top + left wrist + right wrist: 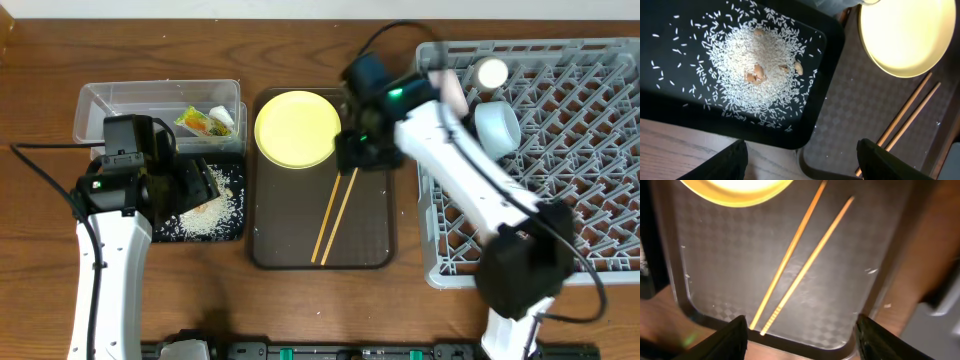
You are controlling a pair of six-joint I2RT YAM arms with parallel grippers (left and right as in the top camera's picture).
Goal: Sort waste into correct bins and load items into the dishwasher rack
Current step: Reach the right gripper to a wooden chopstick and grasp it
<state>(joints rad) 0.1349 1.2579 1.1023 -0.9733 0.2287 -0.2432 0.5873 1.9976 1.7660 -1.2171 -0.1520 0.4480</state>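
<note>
The clear tub [110, 100] at the back left holds the green-and-yellow wrapper [197, 121] and the white paper scrap [222, 116]. The black tray [228, 228] in front of it holds rice [757, 65] with a few brown bits. My left gripper [800, 165] is open and empty above that tray's right edge. The yellow plate [297, 128] and the chopsticks [335, 215] lie on the brown serving tray. My right gripper [800, 337] is open and empty above the chopsticks [795, 255]. The grey rack [580, 200] holds the pale blue bowl [497, 127] and the white cup [491, 72].
The brown serving tray [370, 240] sits between the black tray and the rack. The right arm reaches from the front right across the rack's left side. Bare wooden table lies in front of the trays.
</note>
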